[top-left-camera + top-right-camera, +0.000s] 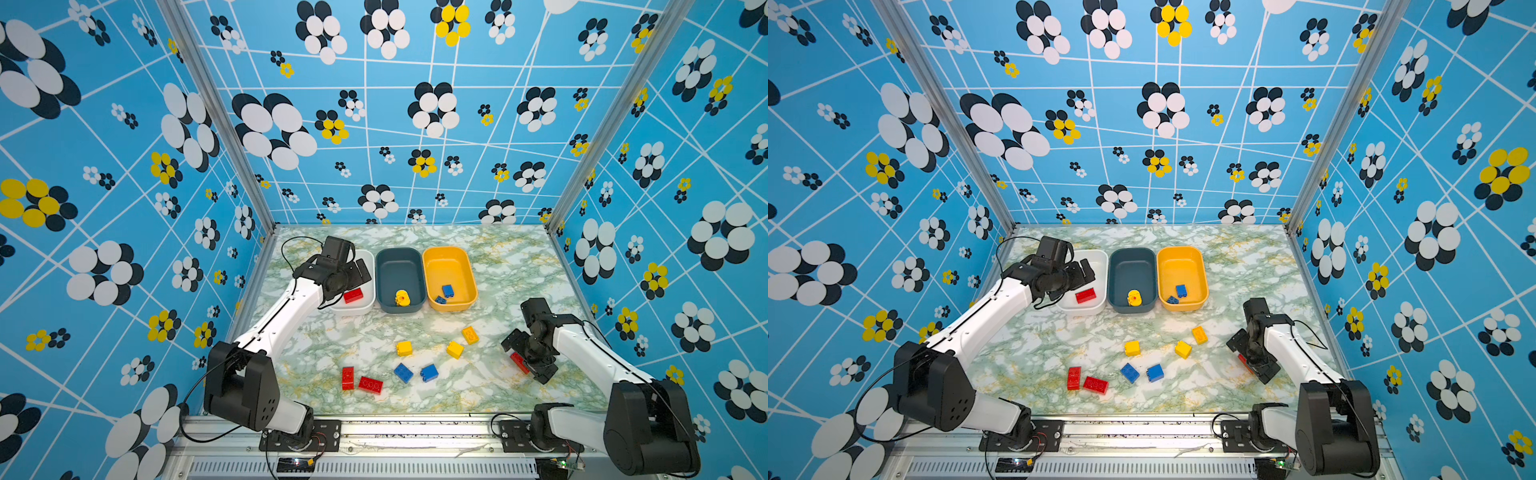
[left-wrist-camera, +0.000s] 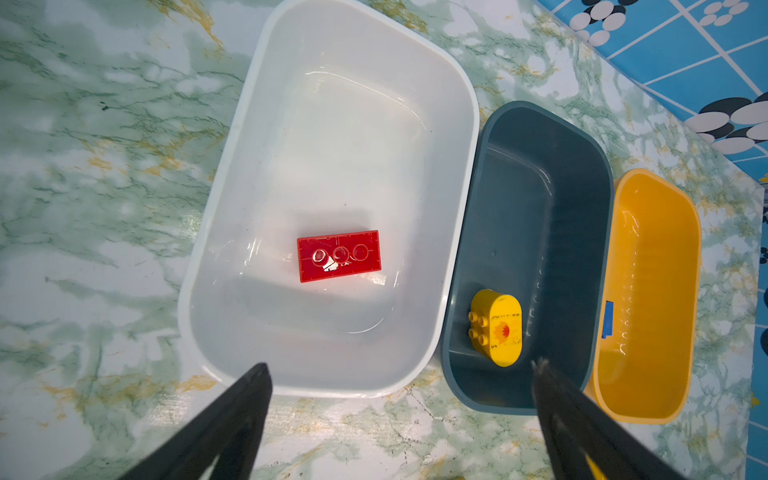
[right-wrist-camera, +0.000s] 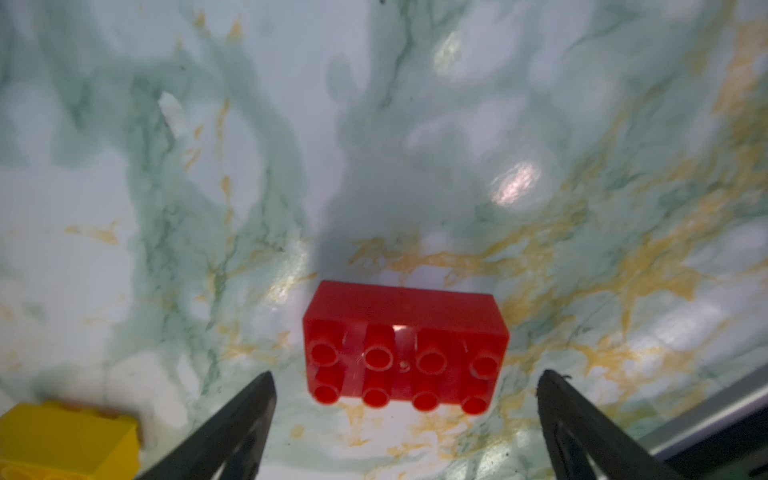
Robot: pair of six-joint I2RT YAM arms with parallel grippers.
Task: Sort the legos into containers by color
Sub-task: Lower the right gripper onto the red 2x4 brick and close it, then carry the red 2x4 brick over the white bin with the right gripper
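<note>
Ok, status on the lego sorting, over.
Left gripper open over white tub, red lego inside. Right gripper open over loose red brick. Nothing blocking.

White tub (image 2: pixel 232 187), teal-grey tub (image 2: pixel 540 174), orange tub (image 2: pixel 656 249); red brick (image 3: pixel 405 345), yellow brick (image 1: pixel 404 348), blue brick (image 1: pixel 403 372); marbled green-gold table (image 1: pixel 498 374)

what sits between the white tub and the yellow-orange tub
The dark teal-grey tub, with one rounded yellow brick inside it. This shows in both top views and in the left wrist view.

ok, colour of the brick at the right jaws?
Red; the brick shows best in the right wrist view.
</note>
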